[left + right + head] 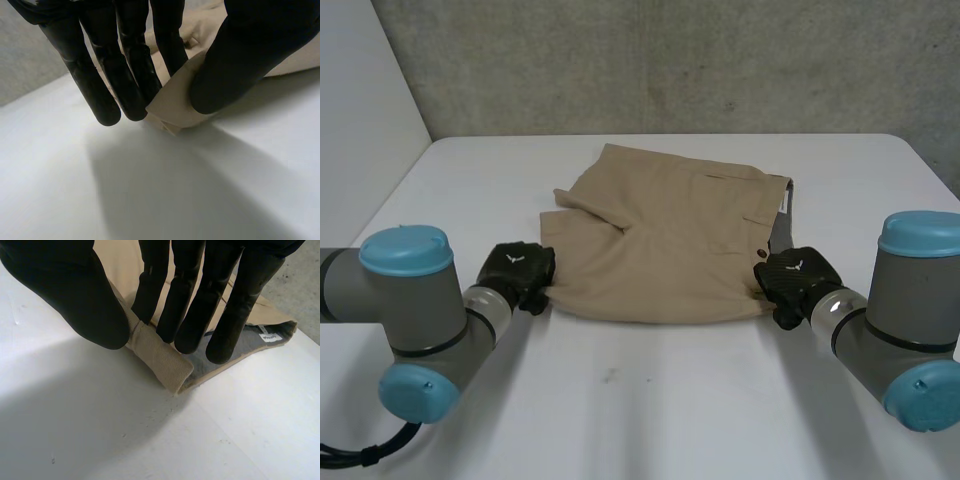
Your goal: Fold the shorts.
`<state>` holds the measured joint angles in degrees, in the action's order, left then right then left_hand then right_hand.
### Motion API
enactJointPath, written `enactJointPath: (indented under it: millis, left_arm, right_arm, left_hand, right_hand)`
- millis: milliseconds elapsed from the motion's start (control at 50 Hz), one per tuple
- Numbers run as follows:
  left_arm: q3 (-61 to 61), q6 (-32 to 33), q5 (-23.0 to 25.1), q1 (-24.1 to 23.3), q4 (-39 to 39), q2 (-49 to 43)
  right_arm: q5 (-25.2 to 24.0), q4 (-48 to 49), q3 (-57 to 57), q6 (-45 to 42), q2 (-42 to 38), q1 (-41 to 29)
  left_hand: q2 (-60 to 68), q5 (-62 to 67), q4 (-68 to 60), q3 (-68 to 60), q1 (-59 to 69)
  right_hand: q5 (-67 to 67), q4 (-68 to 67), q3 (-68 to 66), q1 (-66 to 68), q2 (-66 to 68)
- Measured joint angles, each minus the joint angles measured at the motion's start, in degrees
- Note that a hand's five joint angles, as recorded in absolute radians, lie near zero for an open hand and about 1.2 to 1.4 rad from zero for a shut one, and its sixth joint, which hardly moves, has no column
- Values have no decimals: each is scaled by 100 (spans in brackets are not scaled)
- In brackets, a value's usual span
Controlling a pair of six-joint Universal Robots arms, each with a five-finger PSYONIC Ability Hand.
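White table (640, 400) underneath: left hand (517, 270) and right hand (795, 278) each pinch a corner of the tan shorts (670, 240) between thumb and fingers. Best lifted together, evenly, so the cloth spread beyond their fingertips folds flat.

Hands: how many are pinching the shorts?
2. The left hand pinches the near left corner of the shorts; the right hand pinches the near right corner, at the waistband.

Khaki shorts (665, 240); left hand (517, 270), right hand (796, 278) at corners.
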<state>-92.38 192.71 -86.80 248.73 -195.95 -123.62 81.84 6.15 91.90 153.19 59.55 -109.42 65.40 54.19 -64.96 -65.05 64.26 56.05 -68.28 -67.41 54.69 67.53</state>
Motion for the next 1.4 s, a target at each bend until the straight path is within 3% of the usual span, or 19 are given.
enactJointPath:
  millis: [140,300,460,480,600,660,780,860,880,980,1080,1160,1180,1280,1320,1360,1380,1400]
  left_arm:
    - [-146,66,-270,-27,-128,432]
    - [-874,583,-512,-147,620,2046]
    - [-1449,1653,-570,-322,2272,3022]
    - [-1590,1845,-568,-413,2879,3208]
    - [-1864,2113,-532,-667,4330,3635]
    - [-1834,2221,-522,-740,4604,3735]
    - [-1206,2337,-546,-791,4031,3361]
    - [-701,2336,-571,-797,3519,2924]
    - [-114,2324,-606,-801,3014,2386]
    - [1130,2308,-819,-813,2156,1193]
    - [2484,2339,-1317,-849,1423,-114]
    - [2866,2361,-1444,-864,1271,-479]
    - [3680,2433,-1627,-891,1026,-1285]
    - [4705,2572,-1686,-918,664,-2302]
    - [5017,2615,-1670,-927,467,-2604]
    - [5253,2646,-1619,-939,229,-2828]
    - [5343,2661,-1568,-954,73,-2919]
    - [5367,2665,-1543,-962,8,-2946]
  right_arm:
    - [19,-46,-58,-33,157,2]
    - [4,-286,-209,-124,610,-22]
    - [-32,-1754,-322,-951,782,-42]
    - [-38,-2387,-222,-1433,837,-21]
    - [-197,-3920,312,-2763,1233,78]
    - [-434,-4237,420,-3061,1447,185]
    - [-1091,-4139,-90,-2517,1475,429]
    - [-1164,-3805,-569,-1924,1222,450]
    - [-1039,-3413,-1052,-1412,927,438]
    - [-471,-2711,-1833,-900,358,382]
    - [125,-1884,-2449,-829,-278,282]
    - [244,-1596,-2575,-845,-461,248]
    - [428,-895,-2780,-903,-869,177]
    - [566,55,-2947,-1126,-1420,89]
    - [603,493,-3011,-1278,-1654,23]
    - [642,837,-3052,-1379,-1803,-32]
    - [682,1093,-3069,-1434,-1890,-76]
    - [701,1184,-3072,-1449,-1915,-91]
  left_hand:
    - [289,180,-376,-279,34]
    - [310,180,-393,-293,34]
    - [316,180,-393,-294,34]
    - [316,180,-393,-294,34]
    - [316,180,-393,-294,34]
    - [316,180,-393,-295,34]
    - [323,283,-394,-300,34]
    - [323,283,-395,-300,34]
    - [323,283,-395,-301,34]
    - [324,283,-395,-301,34]
    - [325,283,-395,-301,34]
    - [325,283,-395,-302,34]
    - [325,283,-395,-303,34]
    - [325,283,-396,-306,34]
    - [-185,-84,61,118,-266]
    - [-1567,-1337,1382,1406,-1668]
    - [-2555,-2309,2375,2380,-2797]
    - [-3760,-3638,3711,3684,-4263]
  right_hand:
    - [0,0,0,0,0]
    - [0,0,0,0,0]
    - [0,0,0,0,0]
    - [0,0,0,0,0]
    - [0,0,0,0,0]
    - [0,0,0,0,4]
    - [10,-1,0,84,4]
    - [29,-1,0,86,4]
    - [38,-1,0,86,4]
    - [36,-1,0,86,4]
    - [39,-2,0,86,4]
    - [39,-2,0,86,4]
    - [39,-3,0,86,4]
    - [39,-4,0,86,5]
    - [-166,309,260,-39,-266]
    - [-890,1112,1051,-605,-1061]
    - [-3100,3413,3359,-2949,-3417]
    - [-3442,3752,3705,-3257,-3888]
